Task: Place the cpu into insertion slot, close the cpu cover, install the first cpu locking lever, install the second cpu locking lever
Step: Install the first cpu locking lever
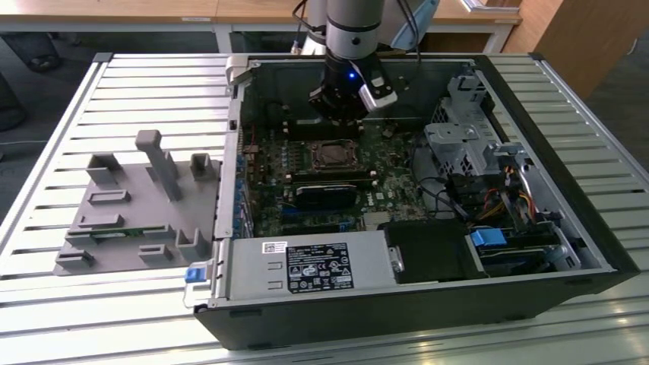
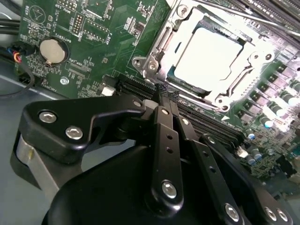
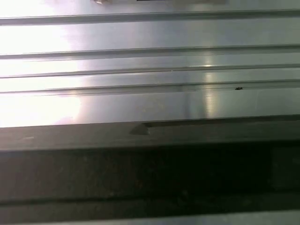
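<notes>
The cpu [image 2: 208,51] lies flat in the insertion slot [image 2: 143,63], its pale metal top bright in the second wrist view. The silvery cpu cover [image 2: 243,79] is down around it, framing the chip. In the exterior view the insertion slot [image 1: 330,156] sits mid-motherboard inside the open computer case. My gripper [image 1: 340,129] hangs just behind it, close above the board. Its black fingers [image 2: 164,140] meet at the tips, so the gripper [image 2: 162,91] is shut with nothing held, right beside the slot's edge. A thin metal rod [image 2: 243,16] runs along the slot's far side.
The case walls [image 1: 235,114] ring the board. A long black card [image 1: 330,190], power supply [image 1: 304,266], drive cage [image 1: 466,144] and cables [image 1: 507,198] crowd it. A coin battery [image 2: 50,50] sits on the board. A grey fixture [image 1: 132,205] stands on the slatted table [image 3: 150,93].
</notes>
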Tool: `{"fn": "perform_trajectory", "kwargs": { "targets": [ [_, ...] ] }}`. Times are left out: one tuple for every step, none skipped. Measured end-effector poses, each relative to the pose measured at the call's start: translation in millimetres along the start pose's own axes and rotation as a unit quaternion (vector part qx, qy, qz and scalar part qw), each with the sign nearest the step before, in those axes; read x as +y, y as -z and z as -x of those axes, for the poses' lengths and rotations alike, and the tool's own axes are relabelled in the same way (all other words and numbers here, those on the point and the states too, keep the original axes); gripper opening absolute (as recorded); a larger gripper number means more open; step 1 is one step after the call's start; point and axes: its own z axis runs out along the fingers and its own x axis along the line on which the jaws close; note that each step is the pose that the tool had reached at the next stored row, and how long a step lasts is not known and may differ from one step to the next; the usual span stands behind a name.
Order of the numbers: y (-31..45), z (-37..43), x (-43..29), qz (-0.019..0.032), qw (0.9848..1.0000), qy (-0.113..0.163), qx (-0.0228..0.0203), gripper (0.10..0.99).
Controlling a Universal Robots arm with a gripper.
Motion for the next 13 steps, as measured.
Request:
{"fn": "perform_trajectory", "kwargs": {
  "targets": [
    [0.0, 0.0, 0.0, 0.0000, 1.0000, 0.000, 0.0000, 0.106],
    [0.0, 0.0, 0.0, -0.0001, 1.0000, 0.000, 0.0000, 0.106],
    [0.0, 0.0, -0.2, -0.0001, 1.0000, 0.000, 0.0000, 0.106],
    [0.1, 0.0, -0.6, -0.0002, 1.0000, 0.000, 0.0000, 0.106],
    [0.1, 0.0, -0.9, -0.0002, 1.0000, 0.000, 0.0000, 0.106],
    [0.1, 0.1, -1.4, -0.0001, 1.0000, 0.000, 0.0000, 0.106],
    [0.1, 0.1, -2.1, -0.0001, 1.0000, 0.000, 0.0000, 0.106],
    [0.1, 0.2, -2.7, -0.0002, 1.0000, 0.000, 0.0000, 0.106],
    [0.2, 0.2, -3.2, -0.0002, 1.0000, 0.000, 0.0000, 0.106],
    [0.2, 0.2, -3.7, -0.0002, 1.0000, 0.000, 0.0000, 0.106],
    [0.2, 0.2, -4.2, -0.0001, 1.0000, 0.000, 0.0000, 0.106],
    [0.2, 0.3, -4.7, -0.0002, 1.0000, 0.000, 0.0000, 0.106],
    [0.2, 0.3, -5.1, -0.0002, 1.0000, 0.000, 0.0000, 0.106]
  ]
}}
